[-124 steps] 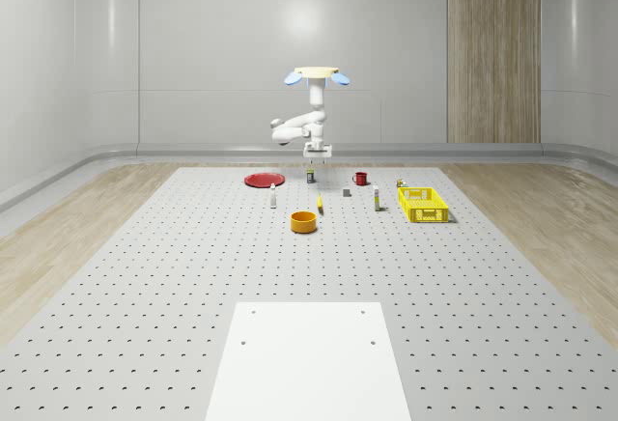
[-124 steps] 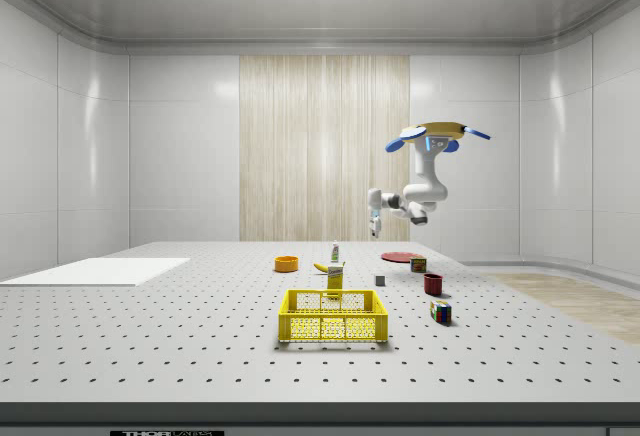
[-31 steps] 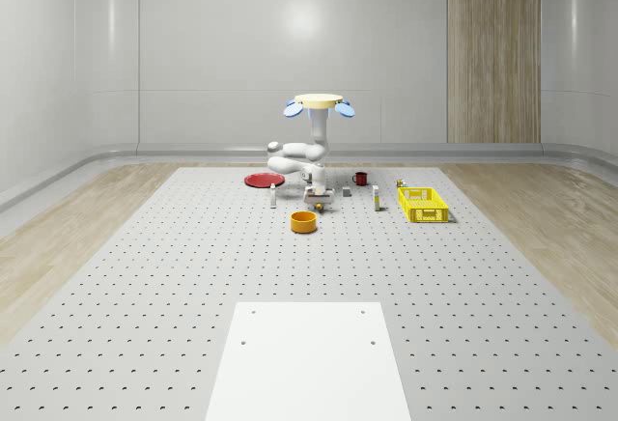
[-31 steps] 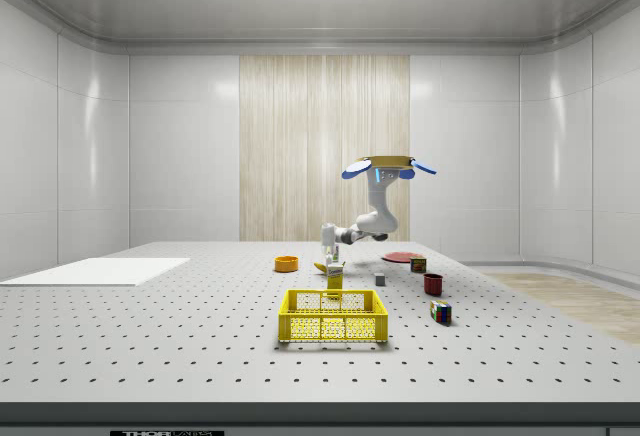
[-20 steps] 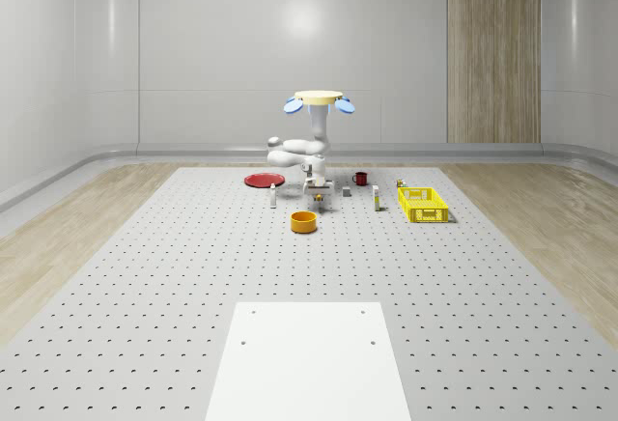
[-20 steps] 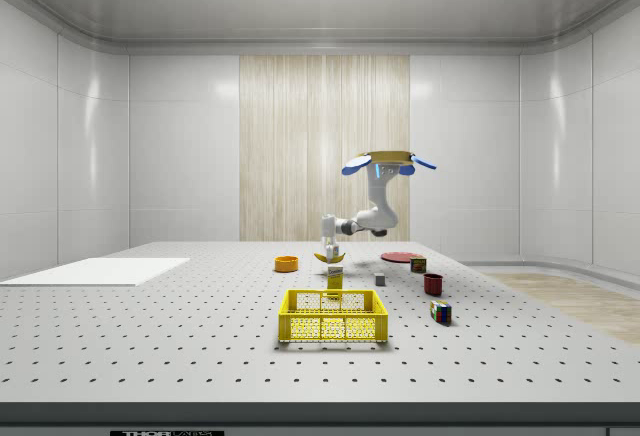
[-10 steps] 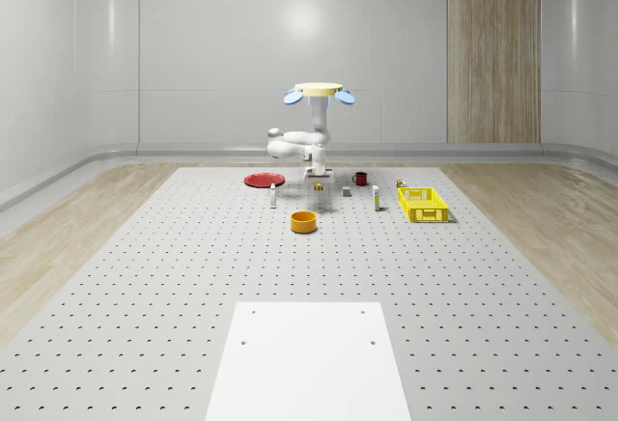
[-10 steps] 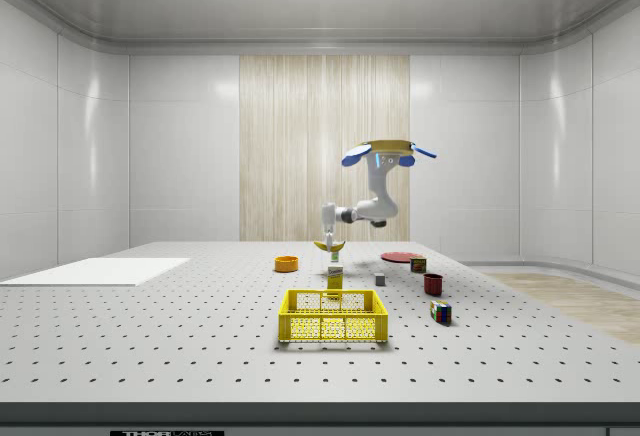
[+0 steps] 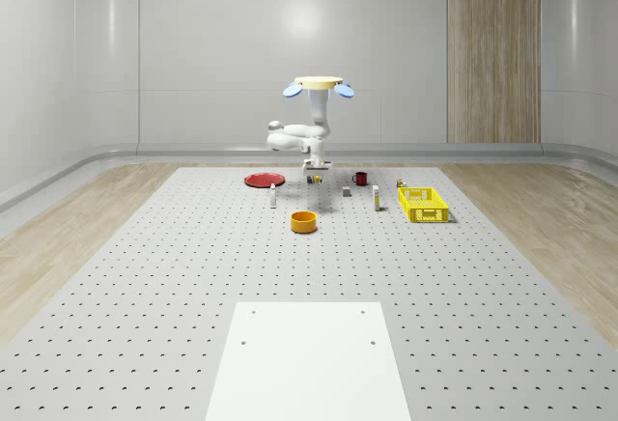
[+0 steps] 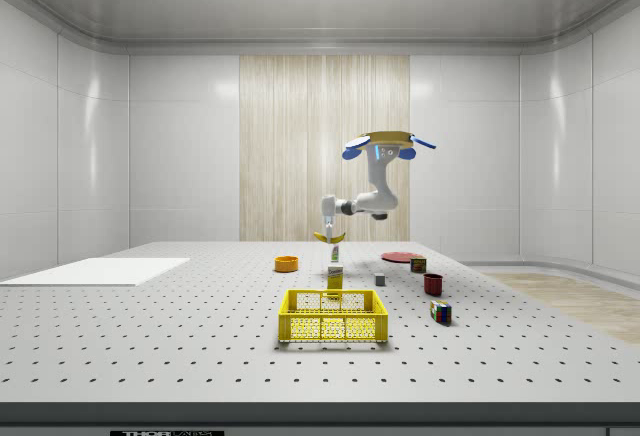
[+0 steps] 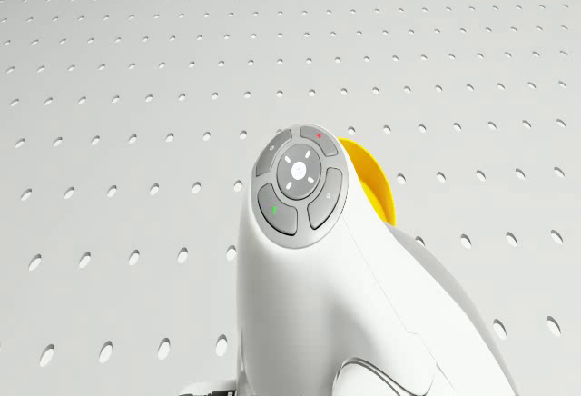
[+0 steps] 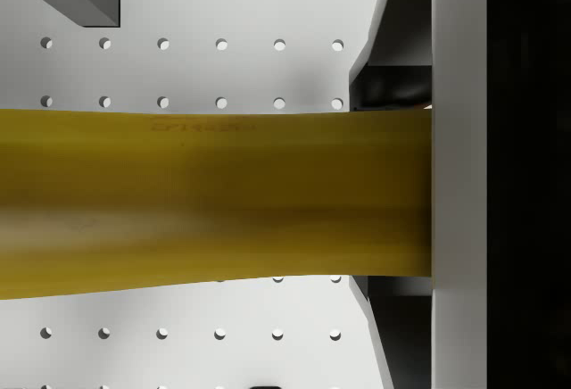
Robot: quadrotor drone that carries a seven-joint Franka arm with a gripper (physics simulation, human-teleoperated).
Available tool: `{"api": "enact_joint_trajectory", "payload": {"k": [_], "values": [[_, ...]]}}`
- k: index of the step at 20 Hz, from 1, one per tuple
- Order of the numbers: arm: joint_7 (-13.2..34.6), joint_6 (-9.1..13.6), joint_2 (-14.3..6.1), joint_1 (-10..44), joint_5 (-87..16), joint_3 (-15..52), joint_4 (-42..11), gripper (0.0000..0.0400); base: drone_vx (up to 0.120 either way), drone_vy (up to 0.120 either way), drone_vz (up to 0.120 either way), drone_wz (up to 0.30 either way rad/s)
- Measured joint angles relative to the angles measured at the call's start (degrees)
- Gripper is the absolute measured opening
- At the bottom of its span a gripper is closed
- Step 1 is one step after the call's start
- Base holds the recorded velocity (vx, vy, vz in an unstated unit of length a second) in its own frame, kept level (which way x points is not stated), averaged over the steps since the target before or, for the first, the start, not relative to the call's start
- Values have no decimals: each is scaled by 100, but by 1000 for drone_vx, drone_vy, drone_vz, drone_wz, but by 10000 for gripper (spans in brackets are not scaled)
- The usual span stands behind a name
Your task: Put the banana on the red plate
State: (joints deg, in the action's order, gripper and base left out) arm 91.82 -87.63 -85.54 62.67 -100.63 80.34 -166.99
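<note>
The drone (image 9: 319,84) is being seen hovering above the perforated worktop (image 9: 193,286), over the far cluster of things, with its arm bent down and toward the side view's left. The gripper (image 10: 327,233) is being held well above the worktop, and the banana (image 10: 329,239) is being carried in it, clear of the surface. In the wrist view the banana (image 12: 214,202) is lying across between the fingers (image 12: 459,175), which are clamped on it. In the whole-scene view the gripper (image 9: 315,176) is hanging near the red plate (image 9: 263,181), just to that view's right of it, and the plate is lying flat on the worktop. An orange bowl (image 9: 304,221) is standing nearer the camera, and a yellow basket (image 9: 423,204) is sitting toward the whole-scene view's right. A dark red mug (image 9: 360,179) is standing between plate and basket. In the drone view the arm's wrist (image 11: 309,232) is being shown with the yellow banana (image 11: 370,183) behind it.
</note>
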Motion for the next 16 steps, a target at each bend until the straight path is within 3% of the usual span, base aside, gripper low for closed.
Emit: {"api": "enact_joint_trajectory", "payload": {"k": [6, 16], "values": [[-666, -67, -70, 12, 26, 14, 1, 193, 0, 0, 0, -300], [-2213, -192, -198, 33, 67, 36, 3, 193, 0, 0, 0, -300]]}}
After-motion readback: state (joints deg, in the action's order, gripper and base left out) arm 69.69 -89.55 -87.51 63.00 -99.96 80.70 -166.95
